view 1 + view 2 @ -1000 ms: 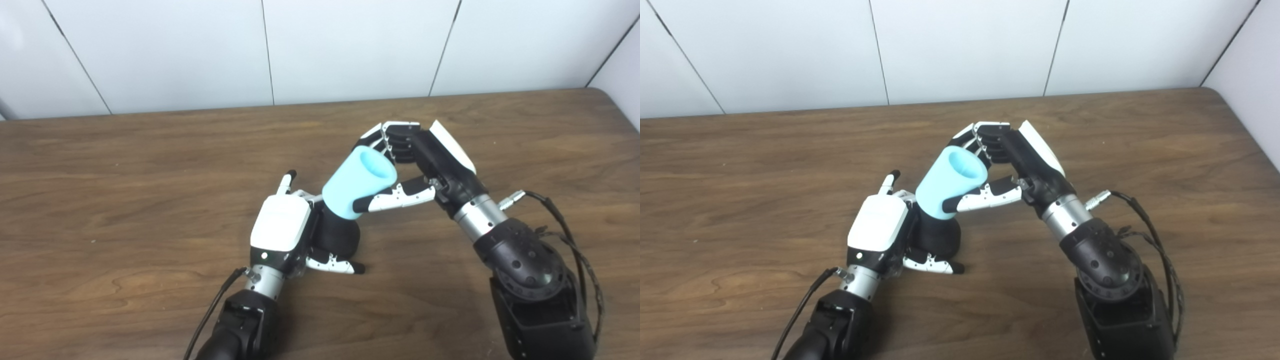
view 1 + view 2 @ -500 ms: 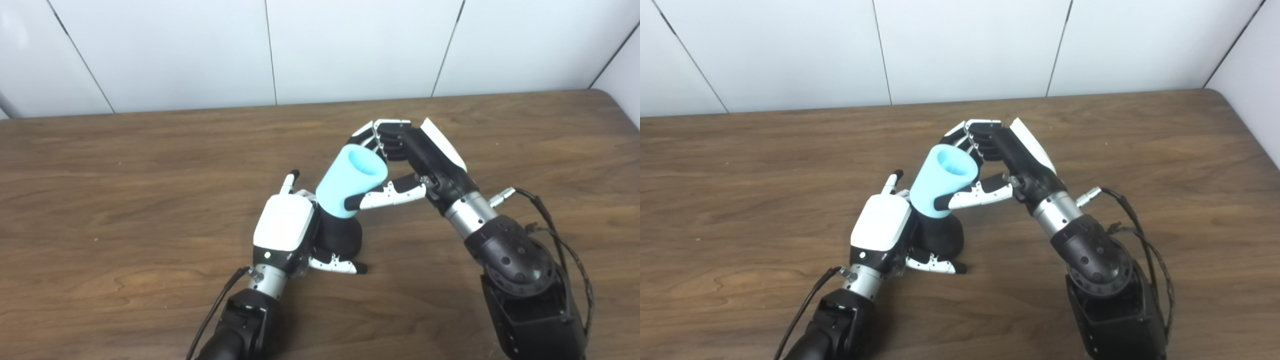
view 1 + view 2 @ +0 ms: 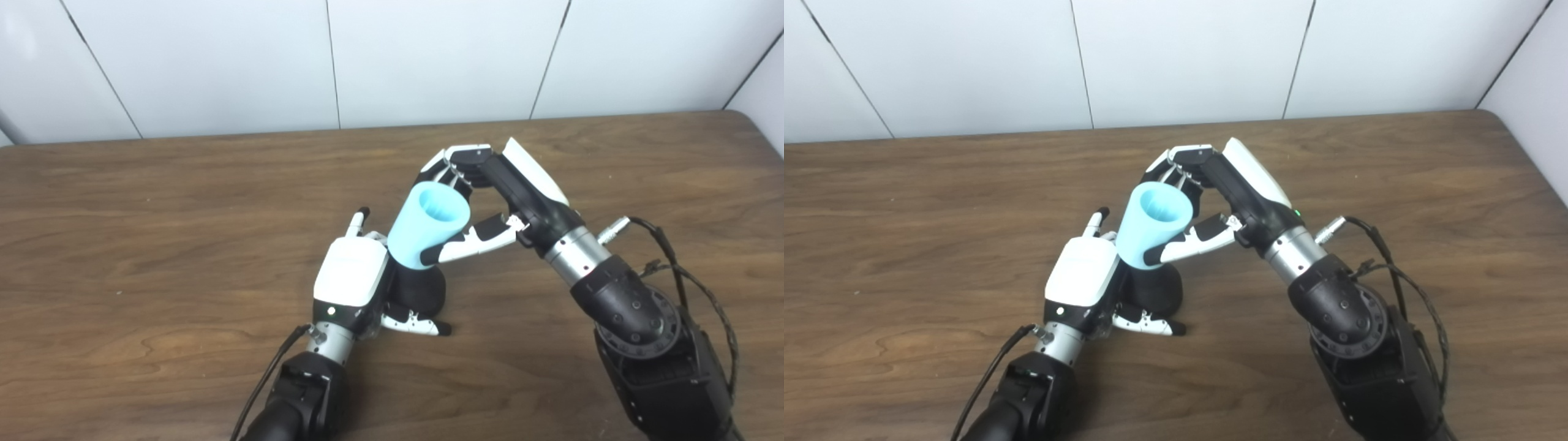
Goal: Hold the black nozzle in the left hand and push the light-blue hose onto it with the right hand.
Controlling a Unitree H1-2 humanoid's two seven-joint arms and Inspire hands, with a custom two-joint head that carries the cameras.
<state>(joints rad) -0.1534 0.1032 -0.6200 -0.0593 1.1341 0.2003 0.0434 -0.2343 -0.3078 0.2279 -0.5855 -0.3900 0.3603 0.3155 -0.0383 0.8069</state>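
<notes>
Seating one light-blue hose [image 3: 429, 228] on one black nozzle [image 3: 419, 291], with both hands closed on their parts.

Resting low on the wooden table [image 3: 153, 233], the left hand [image 3: 352, 282] wraps the nozzle's rounded black base, while the right hand [image 3: 490, 196] grips the hose from the right side, thumb across its front wall and fingers [image 3: 450, 168] behind the open rim. The hose's narrow lower end meets the top of the nozzle and tilts up toward the right; how far it has slid on is hidden. Judging by its smooth, thick wall, the hose is probably light and somewhat pliable, so a hold around its middle, clear of both ends, should avoid pinching the mouth. The nozzle looks rigid and best held by its broad base. Count: one hose, one nozzle, two hands.
</notes>
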